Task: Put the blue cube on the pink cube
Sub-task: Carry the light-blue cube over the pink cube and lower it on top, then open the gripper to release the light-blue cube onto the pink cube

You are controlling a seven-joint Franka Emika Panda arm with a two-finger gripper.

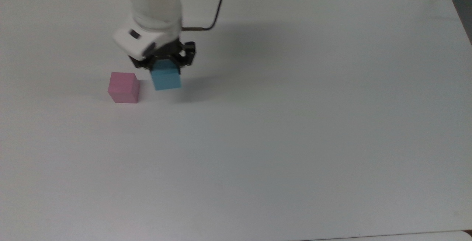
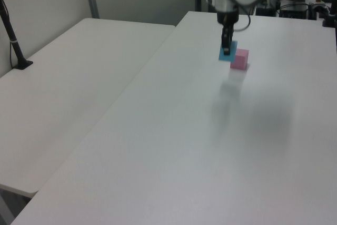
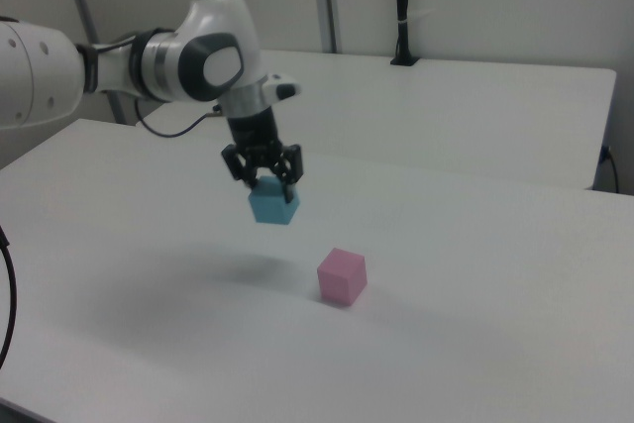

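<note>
My gripper [image 1: 165, 65] [image 3: 267, 187] [image 2: 227, 49] is shut on the blue cube [image 1: 166, 79] [image 3: 274, 205] [image 2: 228, 52] and holds it in the air, clear of the white table [image 1: 295, 123]. In the right view its shadow lies on the table below it. The pink cube [image 1: 124, 87] [image 3: 342, 276] [image 2: 239, 59] rests on the table. In the top view the blue cube hangs just to the right of the pink cube, with a small gap between them. The cube's top is hidden between the fingers.
A second white table [image 2: 68, 88] stands beside this one in the left view. A black post [image 3: 400, 7] rises at the back in the right view, and another black post [image 2: 13, 43] stands at the left view's left.
</note>
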